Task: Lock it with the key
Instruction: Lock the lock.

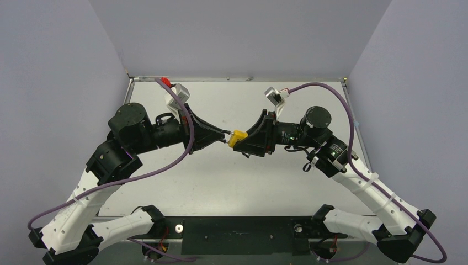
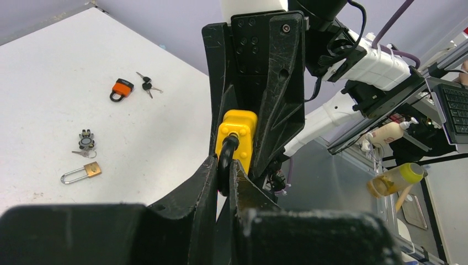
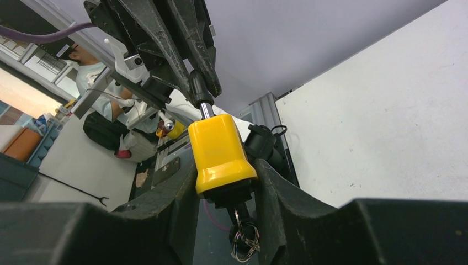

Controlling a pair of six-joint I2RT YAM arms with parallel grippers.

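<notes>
The left end effector (image 2: 225,171) has its two fingers pressed tight on the black loop (image 2: 227,157) of the yellow padlock (image 2: 237,132). The right end effector (image 3: 223,185) pinches the yellow body from both sides. Together they hold the padlock up in the air over the middle of the desk (image 1: 221,182), and it touches nothing else.

The key (image 3: 237,216) sticks out of the bottom of the padlock. A key ring (image 3: 242,245) hangs from it and swings free.

A bit of bare silver shows where the loop goes into the body. So I think the loop is pulled up and not clicked in yet.

The padlock looks hard and stiff. It will not bend or squash, and it is likely heavy for its size. Its yellow cover looks smooth, so it may slip if it is held loosely. The flat sides of the body are a good place to hold it, and the top of the loop is good too. The key is small and thin, so it is best held by its flat head. The ring may get in the way.

On the desk lie an orange padlock (image 2: 122,88), some loose keys (image 2: 146,84) and a small gold padlock (image 2: 83,172). They are well apart from the yellow one. I cannot tell which corner they are near.

I see no box, bowl or tray.
</notes>
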